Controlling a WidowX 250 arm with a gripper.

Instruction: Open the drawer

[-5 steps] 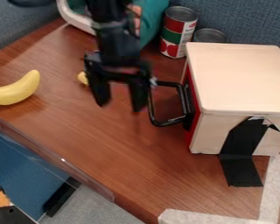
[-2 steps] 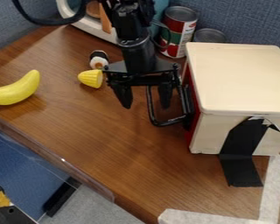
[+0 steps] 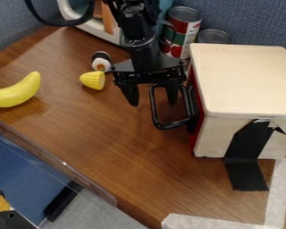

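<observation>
The black arm (image 3: 143, 42) came in from 12 o'clock of the view and went down with a small lean, its lower end toward half past 5. A cable (image 3: 56, 22) made a curve on its 11 o'clock side. The gripper (image 3: 153, 101) hung near the middle of the view, and its two fingers (image 3: 130, 95) pointed down to about 6 o'clock. They stood wide apart. In the view, the outer bar of the black handle (image 3: 154, 112) was between them; whether a finger touched it, I could not tell.

The drawer (image 3: 195, 117), with its red front, was at 3 o'clock, in the pale wooden box (image 3: 247, 80), and it looked shut. About labels: toward half past 12, behind the arm, stood a can (image 3: 184, 27) with a red, white and green label, and its print was too small for reading. Beside it, at 1 o'clock, was a second, lower can (image 3: 214, 36). The yellow banana (image 3: 17, 92) lay between 9 and 10 o'clock.
</observation>
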